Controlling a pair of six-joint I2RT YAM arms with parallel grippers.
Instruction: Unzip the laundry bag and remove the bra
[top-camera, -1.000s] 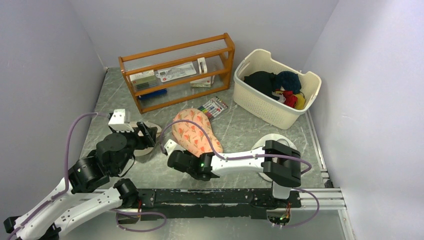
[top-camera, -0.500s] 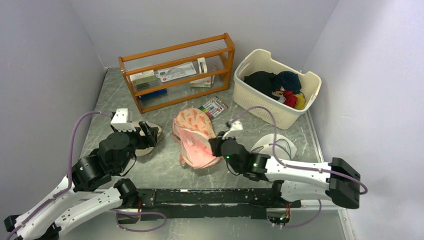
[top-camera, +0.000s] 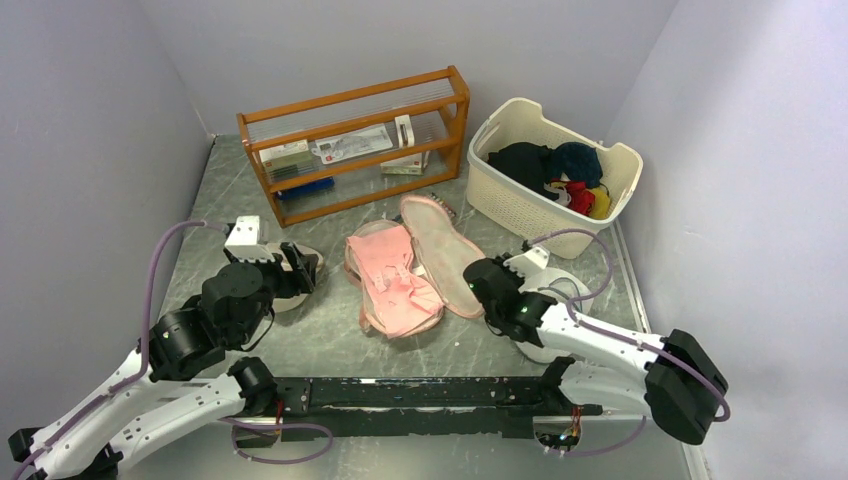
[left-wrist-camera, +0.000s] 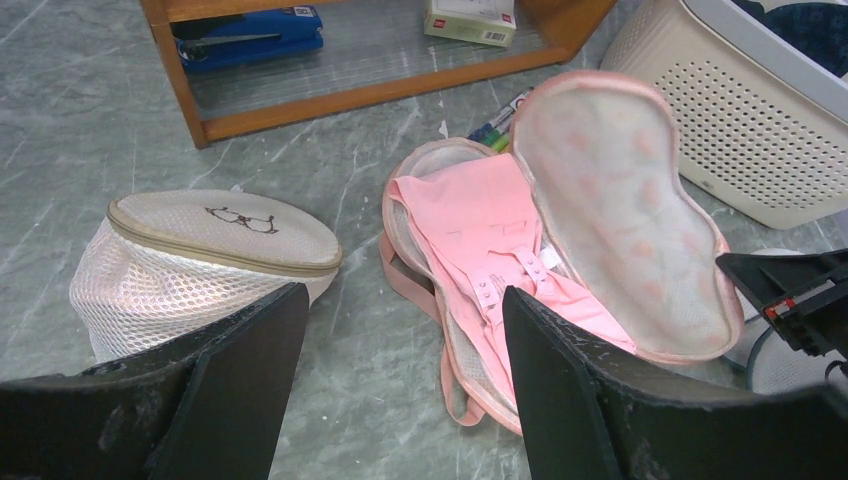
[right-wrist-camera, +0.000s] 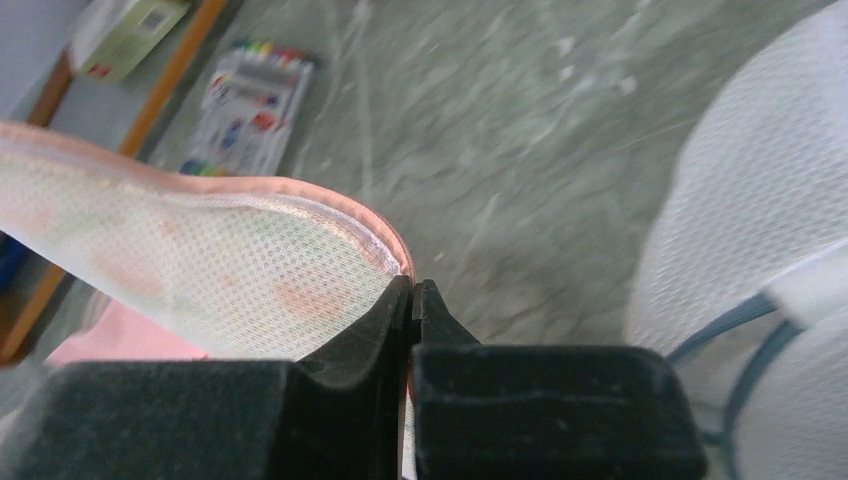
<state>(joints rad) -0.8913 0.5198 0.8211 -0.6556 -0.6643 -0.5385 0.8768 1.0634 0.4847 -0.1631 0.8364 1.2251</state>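
— Where was the laundry bag (top-camera: 440, 255)?
— Unzipped; the right claw (top-camera: 474, 288) pinched its flap's near end, long axis pointing away toward the rack (top-camera: 355, 140).
— The bra (top-camera: 398, 285)?
— Lying lengthwise in the lower half, just left of that claw. The left claw (top-camera: 298, 264) stood open.

— What sort of place do you work in?
— A robot test booth. Plain pale walls (top-camera: 90, 120) box in my marbled grey table (top-camera: 320, 345). I'm bolted to a black rail (top-camera: 400, 392), with a wooden shelf rack (top-camera: 350, 97) and a cream laundry basket (top-camera: 530, 215) as props.
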